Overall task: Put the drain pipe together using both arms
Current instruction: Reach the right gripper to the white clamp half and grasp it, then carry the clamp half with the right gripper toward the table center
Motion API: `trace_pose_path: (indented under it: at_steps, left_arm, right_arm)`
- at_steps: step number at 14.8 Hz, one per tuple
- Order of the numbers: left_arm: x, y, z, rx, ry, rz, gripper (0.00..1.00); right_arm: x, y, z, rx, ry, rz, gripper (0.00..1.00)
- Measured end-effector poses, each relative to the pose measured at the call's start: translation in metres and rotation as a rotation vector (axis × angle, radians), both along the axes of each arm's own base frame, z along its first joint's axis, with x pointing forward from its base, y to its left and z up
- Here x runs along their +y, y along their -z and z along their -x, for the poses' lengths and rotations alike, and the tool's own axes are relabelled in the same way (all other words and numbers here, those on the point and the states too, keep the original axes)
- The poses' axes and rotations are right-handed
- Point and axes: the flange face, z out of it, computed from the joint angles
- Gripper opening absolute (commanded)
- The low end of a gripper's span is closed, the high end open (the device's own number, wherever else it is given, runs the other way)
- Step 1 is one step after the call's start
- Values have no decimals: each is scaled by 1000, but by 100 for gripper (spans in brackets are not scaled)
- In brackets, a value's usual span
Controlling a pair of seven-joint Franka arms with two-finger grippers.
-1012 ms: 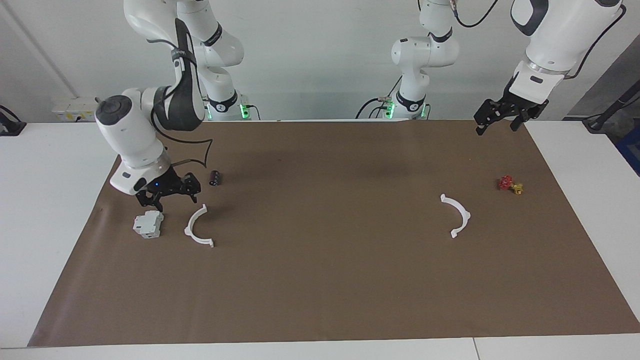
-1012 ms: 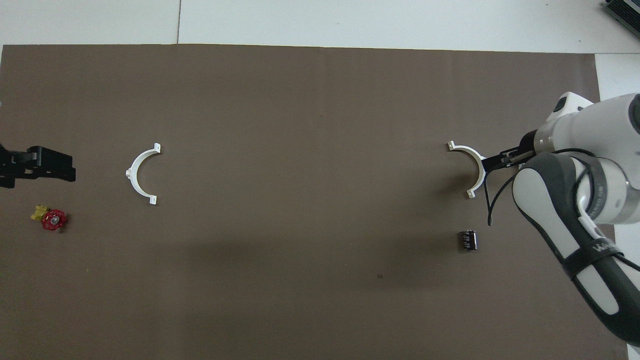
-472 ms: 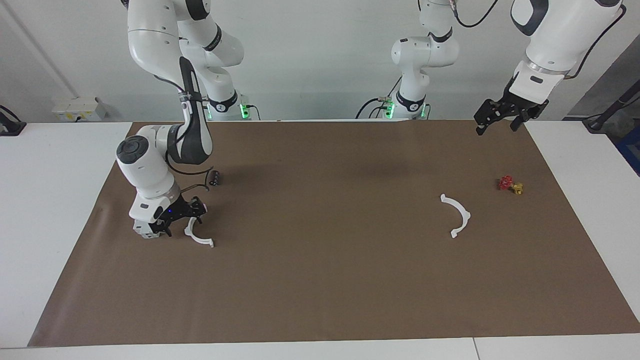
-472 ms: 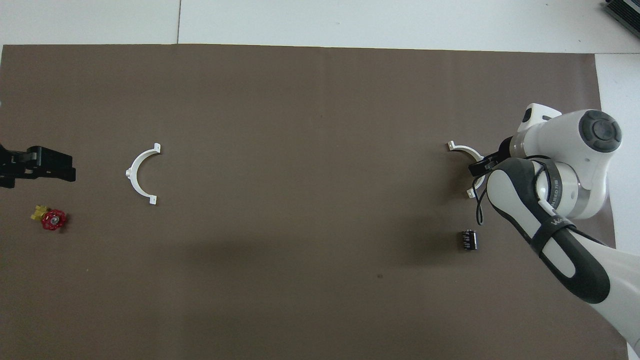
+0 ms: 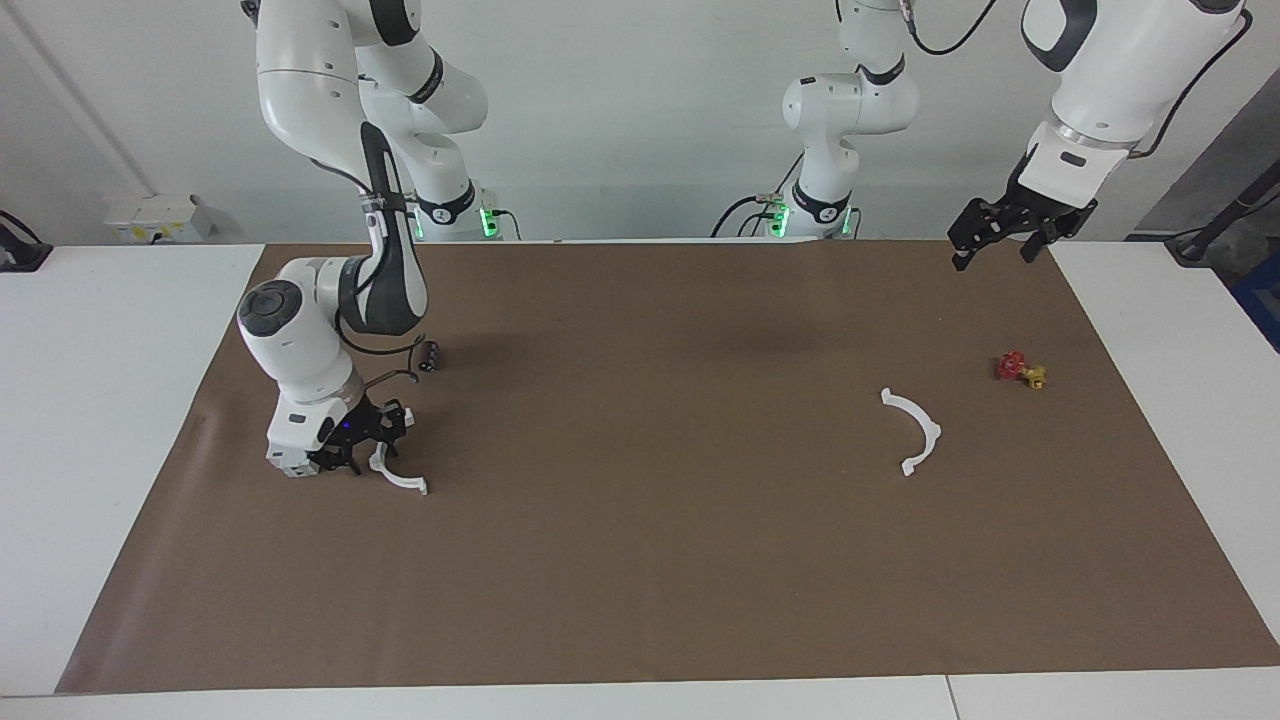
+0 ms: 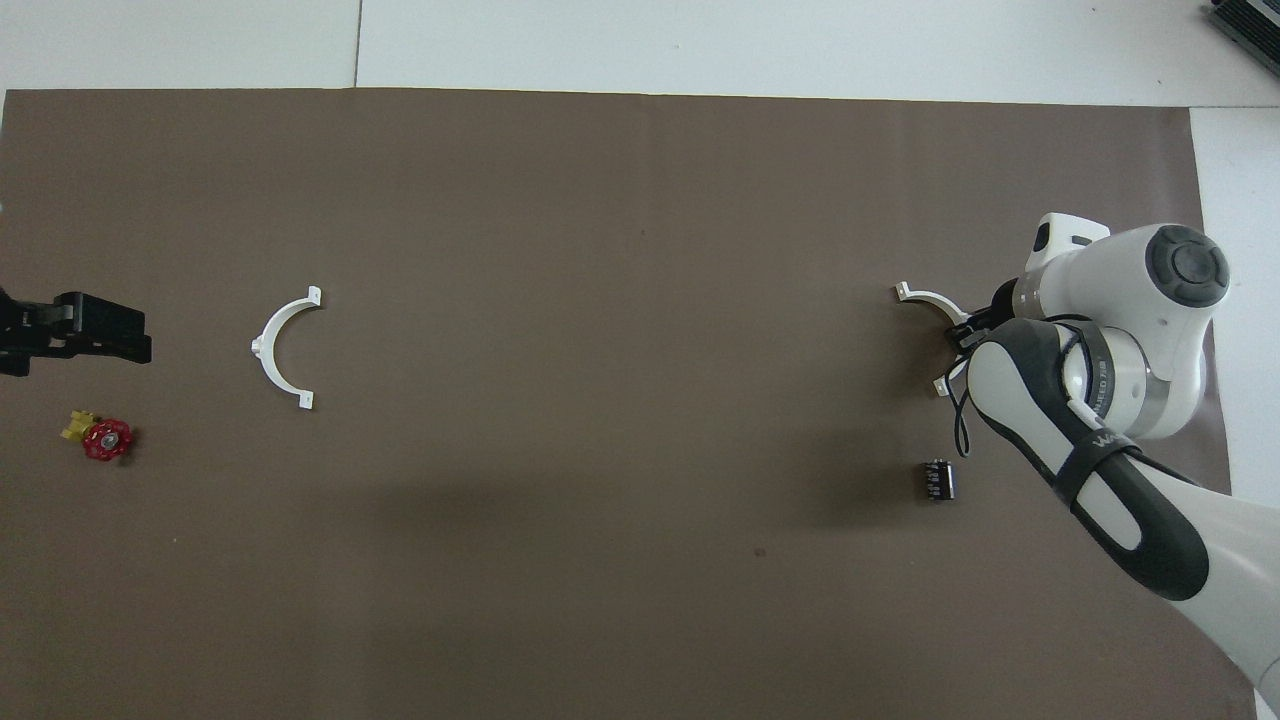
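The drain pipe lies as two separate white half-ring arcs on the brown mat. One arc (image 5: 405,483) lies toward the right arm's end; it also shows in the overhead view (image 6: 922,297). My right gripper (image 5: 365,447) is down at this arc's middle, closing, with its fingers astride the arc; it shows in the overhead view too (image 6: 962,335). The hand covers part of the arc. The other arc (image 5: 925,430) lies free toward the left arm's end, also seen from overhead (image 6: 270,350). My left gripper (image 5: 1000,240) waits open, raised over the mat's corner (image 6: 75,335).
A grey-white block (image 5: 283,462) sits right beside the right hand, mostly covered by it. A small black part (image 5: 430,356) lies nearer to the robots than the gripped-at arc. A red-and-yellow valve (image 5: 1020,370) lies beside the free arc, under the left gripper's side (image 6: 100,438).
My right arm has swung down from above the block and arc onto the arc's middle, the last half second only a small settling. The left arm and both arcs have not moved.
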Motion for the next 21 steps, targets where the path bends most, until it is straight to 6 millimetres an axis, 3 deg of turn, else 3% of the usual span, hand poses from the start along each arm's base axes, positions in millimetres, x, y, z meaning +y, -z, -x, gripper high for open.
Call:
trace_pose_path:
  at_steps: [4, 6, 8, 10, 15, 18, 21]
  left_arm:
    - [0, 0, 0, 0, 0, 0, 100]
    - [0, 0, 0, 0, 0, 0, 100]
    - [0, 0, 0, 0, 0, 0, 100]
    - [0, 0, 0, 0, 0, 0, 100]
    - [0, 0, 0, 0, 0, 0, 100]
    - [0, 0, 0, 0, 0, 0, 100]
    - [0, 0, 0, 0, 0, 0, 100]
  right_arm:
    - [1, -6, -5, -12, 42, -4, 0]
    - [7, -24, -14, 5, 100, -12, 0]
    - [25, -47, -23, 24, 206, -26, 0]
    - [69, -62, -26, 31, 334, -37, 0]
    - [204, -64, -4, 44, 509, -54, 0]
    - [267, -60, 15, 33, 573, -72, 0]
    - [316, -46, 29, 14, 618, -100, 0]
